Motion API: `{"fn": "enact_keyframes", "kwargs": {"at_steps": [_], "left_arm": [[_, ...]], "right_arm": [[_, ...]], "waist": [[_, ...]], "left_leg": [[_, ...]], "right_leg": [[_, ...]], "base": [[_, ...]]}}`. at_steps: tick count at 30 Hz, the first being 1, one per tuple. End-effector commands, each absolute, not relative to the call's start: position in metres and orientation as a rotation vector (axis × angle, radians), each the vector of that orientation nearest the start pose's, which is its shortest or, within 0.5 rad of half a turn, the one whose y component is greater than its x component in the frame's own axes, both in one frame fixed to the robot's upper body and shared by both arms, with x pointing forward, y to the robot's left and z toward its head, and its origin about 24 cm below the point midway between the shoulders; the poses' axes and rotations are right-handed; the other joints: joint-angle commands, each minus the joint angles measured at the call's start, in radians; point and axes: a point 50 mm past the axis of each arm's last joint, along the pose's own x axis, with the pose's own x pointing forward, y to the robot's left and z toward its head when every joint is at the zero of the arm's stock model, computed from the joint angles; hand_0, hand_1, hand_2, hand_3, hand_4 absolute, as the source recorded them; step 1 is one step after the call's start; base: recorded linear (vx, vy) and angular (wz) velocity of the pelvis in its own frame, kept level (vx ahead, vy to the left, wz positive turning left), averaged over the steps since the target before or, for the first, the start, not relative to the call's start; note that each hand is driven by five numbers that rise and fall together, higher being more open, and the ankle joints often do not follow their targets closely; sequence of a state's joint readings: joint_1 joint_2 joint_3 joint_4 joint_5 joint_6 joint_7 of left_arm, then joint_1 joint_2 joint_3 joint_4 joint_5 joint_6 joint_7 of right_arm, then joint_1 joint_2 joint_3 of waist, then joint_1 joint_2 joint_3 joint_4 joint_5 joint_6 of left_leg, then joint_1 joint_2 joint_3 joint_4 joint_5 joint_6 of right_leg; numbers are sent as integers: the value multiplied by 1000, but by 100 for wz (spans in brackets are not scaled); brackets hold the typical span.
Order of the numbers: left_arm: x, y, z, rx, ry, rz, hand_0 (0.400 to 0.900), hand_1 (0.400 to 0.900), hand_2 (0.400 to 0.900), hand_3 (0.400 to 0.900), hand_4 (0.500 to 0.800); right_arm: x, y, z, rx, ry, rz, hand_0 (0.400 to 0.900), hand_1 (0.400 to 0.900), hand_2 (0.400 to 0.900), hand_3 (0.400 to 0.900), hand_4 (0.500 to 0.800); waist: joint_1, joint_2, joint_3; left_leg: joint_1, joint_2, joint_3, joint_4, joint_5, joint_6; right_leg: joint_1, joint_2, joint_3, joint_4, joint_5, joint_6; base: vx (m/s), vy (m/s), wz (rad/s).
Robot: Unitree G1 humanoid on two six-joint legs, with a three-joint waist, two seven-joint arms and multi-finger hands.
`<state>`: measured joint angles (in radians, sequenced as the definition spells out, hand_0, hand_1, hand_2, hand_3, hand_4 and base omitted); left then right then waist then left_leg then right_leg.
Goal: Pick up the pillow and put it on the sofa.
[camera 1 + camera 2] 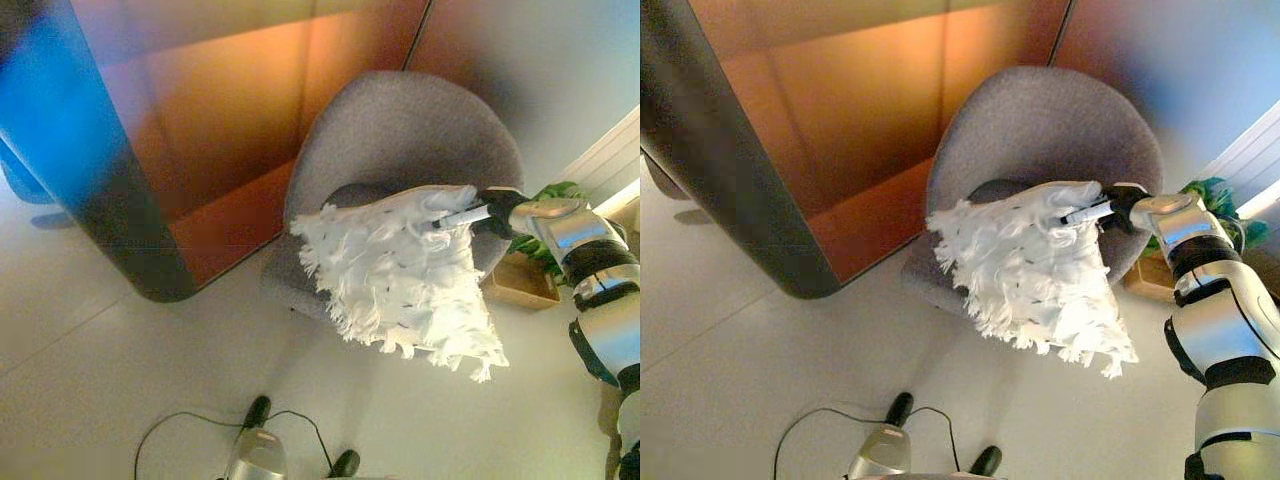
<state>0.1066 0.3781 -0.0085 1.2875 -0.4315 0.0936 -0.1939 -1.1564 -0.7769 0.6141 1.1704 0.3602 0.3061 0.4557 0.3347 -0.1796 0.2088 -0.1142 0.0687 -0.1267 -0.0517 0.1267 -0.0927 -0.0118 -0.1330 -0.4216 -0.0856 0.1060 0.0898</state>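
From the left eye view, the right robot hand pinches the far right corner of a white shaggy pillow, its fingers closed on the cloth. The pillow hangs over the front of the grey sofa chair, part of it above the seat, its near edge drooping past the seat toward the pale floor. It looks light and soft, sagging freely, so a corner pinch seems enough, though a hold nearer the middle would steady it.

From the right eye view, a potted plant in a wooden box sits right of the chair, and an orange panel stands on the left. The left robot hand does not show. No writing is legible anywhere.
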Motion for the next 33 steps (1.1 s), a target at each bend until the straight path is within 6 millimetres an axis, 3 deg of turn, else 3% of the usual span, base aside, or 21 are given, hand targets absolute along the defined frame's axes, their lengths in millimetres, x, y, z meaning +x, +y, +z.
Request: {"fn": "enact_keyframes", "kwargs": {"at_steps": [1,4,6,7,13,22,33], "left_arm": [[24,311,-144,-161,1342,389,900,900,900,900,800],[27,306,-146,-196,1313,370,900,900,900,900,800],[29,301,-147,-212,1300,367,900,900,900,900,800],[30,299,-148,-219,1292,365,900,900,900,900,800],[35,291,-150,-252,1256,337,900,900,900,900,800],[48,286,-149,-292,1214,289,900,900,900,900,800],[44,280,-152,-302,1239,265,900,900,900,900,800]], "right_arm": [[379,-320,321,-462,78,-118,400,400,400,400,500],[372,-331,332,-428,45,-195,400,400,400,400,500],[364,-346,336,-416,26,-337,400,400,400,400,500],[360,-354,338,-397,19,-408,900,900,900,900,800],[336,-386,343,-385,46,-521,900,900,900,900,800],[329,-396,339,-418,87,-497,900,900,900,900,800],[316,-414,323,-471,138,-502,900,900,900,900,800]], "waist": [[39,-4,54],[35,21,78],[31,35,90],[28,41,98],[7,63,116],[-23,89,103],[-60,103,61]], "left_leg": [[9,-41,18,-36,-72,32],[-27,-41,18,-36,-64,31],[-46,-41,20,-36,-61,31],[-54,-41,20,-36,-62,30],[-82,-40,27,-36,-58,24],[-74,-38,58,-36,-63,19],[-38,-41,87,-36,-72,18]], "right_leg": [[40,27,16,-2,-29,43],[6,26,19,-2,-31,38],[-12,24,23,-2,-30,37],[-19,25,27,-2,-32,36],[-54,17,27,-2,-30,35],[-68,8,38,-2,-31,32],[-53,2,58,-2,-33,34]], "base": [[-89,-25,1],[-87,33,-1],[-59,27,-6],[-55,2,-8],[-50,7,-8],[-28,11,-11],[-16,12,-9]]}}
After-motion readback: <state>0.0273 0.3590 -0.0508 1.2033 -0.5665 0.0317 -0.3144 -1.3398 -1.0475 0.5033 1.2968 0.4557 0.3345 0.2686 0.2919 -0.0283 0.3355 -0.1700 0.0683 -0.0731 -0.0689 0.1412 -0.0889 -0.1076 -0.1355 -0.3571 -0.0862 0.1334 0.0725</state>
